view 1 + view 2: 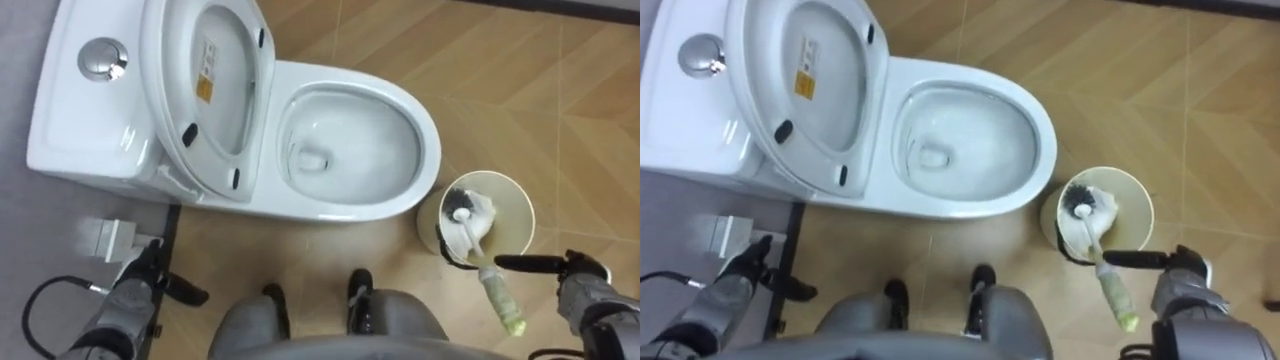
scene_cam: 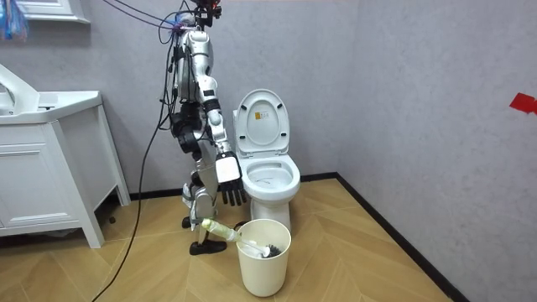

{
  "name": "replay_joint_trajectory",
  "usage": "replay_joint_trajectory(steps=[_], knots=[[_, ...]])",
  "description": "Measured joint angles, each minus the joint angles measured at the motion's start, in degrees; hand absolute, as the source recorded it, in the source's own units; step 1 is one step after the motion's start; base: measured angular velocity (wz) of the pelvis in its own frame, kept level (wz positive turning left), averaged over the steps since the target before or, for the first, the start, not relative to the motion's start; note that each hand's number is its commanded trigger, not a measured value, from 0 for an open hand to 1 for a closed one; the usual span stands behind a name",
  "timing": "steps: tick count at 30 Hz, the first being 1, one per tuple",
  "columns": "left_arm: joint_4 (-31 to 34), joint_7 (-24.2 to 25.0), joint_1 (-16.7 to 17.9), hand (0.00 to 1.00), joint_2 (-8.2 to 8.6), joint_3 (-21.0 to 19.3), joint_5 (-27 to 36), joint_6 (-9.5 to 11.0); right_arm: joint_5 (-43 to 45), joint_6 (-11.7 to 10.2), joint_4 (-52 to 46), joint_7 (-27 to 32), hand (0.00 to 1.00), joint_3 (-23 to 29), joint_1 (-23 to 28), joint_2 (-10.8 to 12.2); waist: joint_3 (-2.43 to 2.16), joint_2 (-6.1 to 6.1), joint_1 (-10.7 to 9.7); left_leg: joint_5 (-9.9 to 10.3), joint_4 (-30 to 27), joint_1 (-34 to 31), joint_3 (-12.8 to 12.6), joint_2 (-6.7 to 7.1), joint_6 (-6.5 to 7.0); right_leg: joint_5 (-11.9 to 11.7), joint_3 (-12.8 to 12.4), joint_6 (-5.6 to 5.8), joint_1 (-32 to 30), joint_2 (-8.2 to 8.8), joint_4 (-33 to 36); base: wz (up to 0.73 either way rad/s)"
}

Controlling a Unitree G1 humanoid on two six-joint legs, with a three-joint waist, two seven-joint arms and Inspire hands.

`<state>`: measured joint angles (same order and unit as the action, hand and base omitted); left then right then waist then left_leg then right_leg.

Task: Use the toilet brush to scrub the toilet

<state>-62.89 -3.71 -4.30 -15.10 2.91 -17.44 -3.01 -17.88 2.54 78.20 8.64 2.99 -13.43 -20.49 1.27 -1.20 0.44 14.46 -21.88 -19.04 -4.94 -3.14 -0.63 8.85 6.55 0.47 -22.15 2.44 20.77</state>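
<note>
Brush (image 1: 481,255) head-down in bin (image 1: 520,200); right hand (image 1: 590,295) just beside it.

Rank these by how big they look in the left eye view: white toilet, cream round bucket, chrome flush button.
1. White ceramic toilet
2. Cream round bucket
3. Chrome flush button, clearly smallest

A wooden herringbone floor (image 1: 560,90) is seen, on which a white toilet (image 1: 300,150) is set, its lid raised. A round pale bin (image 1: 487,175) is placed just beside the bowl's front, and a white cabinet (image 2: 50,168) is stood well apart.
</note>
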Motion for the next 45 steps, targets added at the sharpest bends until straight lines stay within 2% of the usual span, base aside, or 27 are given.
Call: replay_joint_trajectory(steps=[6,10,15,18,22,26,29,33,35,42,45], knots=[[-1.58,0.00,-2.53,0.00,-0.83,2.98,3.69,0.70,0.27,0.07,-0.05,-1.88,0.00,-4.06,-2.25,-0.03,0.35,-0.05,0.11,0.27,-4.86,-6.30,-0.50,0.40,0.43,0.15,-0.47,-0.24,-6.73,0.90,5.12,-0.04],[-1.46,-0.01,-4.35,0.00,-1.49,4.20,5.68,0.73,0.11,0.69,-0.07,-3.20,0.00,-6.31,-3.34,-0.08,0.83,-0.33,0.08,1.59,-10.20,-11.89,-0.47,0.61,1.24,1.19,-0.77,-0.39,-12.10,1.66,9.87,0.02],[-1.41,-0.05,-5.01,0.00,-2.17,6.21,8.42,0.70,-0.33,1.29,-0.11,-3.87,0.00,-6.31,-4.22,-0.82,1.03,-0.21,0.07,3.29,-17.32,-18.57,-0.53,0.55,1.86,1.95,-1.79,0.01,-18.50,1.92,15.84,-0.03],[-0.97,-0.06,-5.21,0.00,-2.63,6.66,9.14,0.70,-0.95,1.27,-0.23,-3.85,0.00,-6.31,-4.27,-2.30,1.14,0.22,0.10,4.01,-20.38,-21.85,-0.44,0.68,1.98,2.42,-1.77,0.14,-21.53,2.45,18.56,0.04],[-0.22,-0.06,-7.58,0.00,-3.42,9.22,10.50,0.58,-2.31,1.21,-0.24,-3.85,0.00,-6.98,-5.43,-4.39,1.18,0.72,0.80,4.67,-24.91,-27.09,-0.28,0.65,2.49,2.87,-1.98,0.08,-26.56,2.74,22.58,0.00],[1.14,-0.06,-9.26,0.00,-4.13,9.00,10.49,0.78,-2.02,1.23,-0.30,-4.67,0.00,-7.83,-5.12,-5.94,1.16,1.16,1.93,6.81,-30.10,-30.48,-0.10,0.45,2.48,5.09,-2.01,-0.12,-30.10,3.18,28.03,0.01],[1.53,-0.06,-10.58,0.00,-4.58,9.00,10.58,0.79,-0.70,1.24,-0.65,-5.01,0.00,-8.46,-5.90,-7.35,1.16,1.36,2.01,7.54,-32.98,-33.59,-0.20,0.50,2.69,5.87,-2.10,-0.29,-33.45,3.65,31.19,0.00],[1.47,-0.14,-11.34,0.00,-4.58,9.10,10.62,0.80,0.70,1.23,-0.57,-4.98,0.00,-8.59,-6.86,-8.81,1.18,1.33,2.50,8.36,-35.75,-36.26,-0.15,0.49,2.67,6.89,-2.35,-0.42,-36.28,3.83,34.25,0.02],[1.50,-0.39,-11.28,0.00,-4.58,9.23,11.17,0.80,0.66,1.22,-0.59,-4.46,0.00,-8.68,-7.46,-9.84,1.26,1.18,2.64,9.03,-36.97,-36.90,-0.62,0.58,2.71,7.78,-2.52,-0.67,-37.43,4.47,36.14,0.00],[1.47,-0.71,-11.20,0.00,-5.01,9.25,11.23,0.80,0.46,1.21,-1.93,-2.27,0.00,-8.70,-9.48,-11.35,1.42,0.86,2.77,9.71,-39.78,-40.36,-0.81,0.63,2.47,8.98,-3.37,-0.92,-41.42,4.51,39.86,0.02],[1.32,-0.72,-11.12,0.00,-5.50,10.23,11.24,0.77,0.26,1.20,-2.14,-1.41,0.00,-10.39,-10.18,-11.40,1.52,0.69,2.65,9.94,-40.39,-40.99,-0.42,0.59,2.17,9.36,-3.14,-1.10,-42.01,4.43,40.52,0.04]])
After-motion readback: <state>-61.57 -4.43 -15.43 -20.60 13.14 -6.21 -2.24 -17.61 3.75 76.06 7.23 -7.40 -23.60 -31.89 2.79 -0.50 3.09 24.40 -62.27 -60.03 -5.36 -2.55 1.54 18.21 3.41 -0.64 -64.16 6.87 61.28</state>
